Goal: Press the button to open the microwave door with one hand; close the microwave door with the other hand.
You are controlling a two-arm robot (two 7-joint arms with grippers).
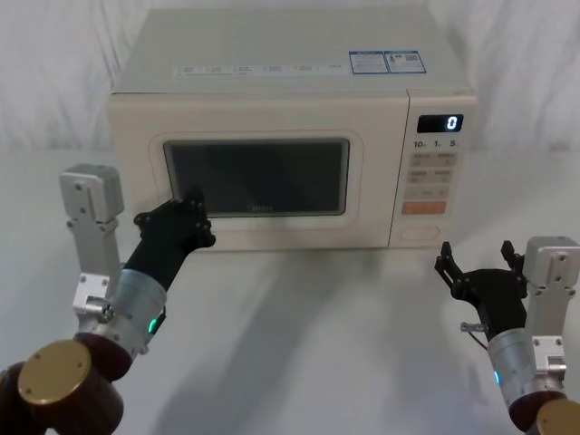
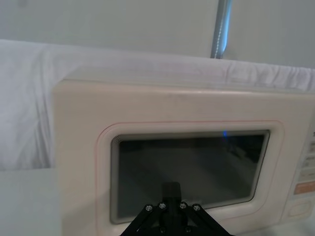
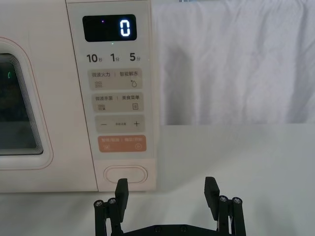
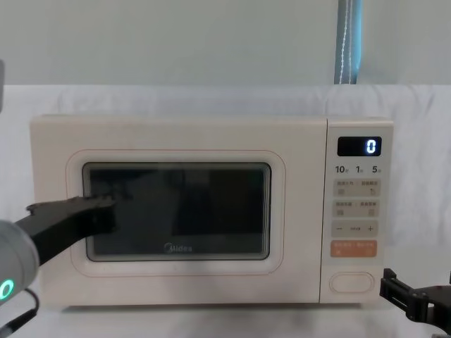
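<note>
The cream microwave door (image 1: 272, 231) with its dark window sits flush in the oven front. My left gripper (image 1: 193, 193) is shut, its tip against the window's lower left corner; the left wrist view looks past the left gripper (image 2: 171, 187) onto the door (image 2: 197, 162), and the chest view has it (image 4: 106, 202) touching the glass. The oval button (image 1: 418, 232) lies at the bottom of the control panel. My right gripper (image 1: 476, 249) hangs open a little in front of and right of it. In the right wrist view the button (image 3: 127, 174) sits just beyond the open right gripper (image 3: 166, 184).
The microwave stands on a white table (image 1: 317, 326) before a white cloth backdrop. An orange key (image 3: 122, 143) and a display (image 3: 109, 28) reading 0 sit above the button. A narrow bluish gap shows between the grey blinds behind the oven. Bare tabletop lies between the two arms.
</note>
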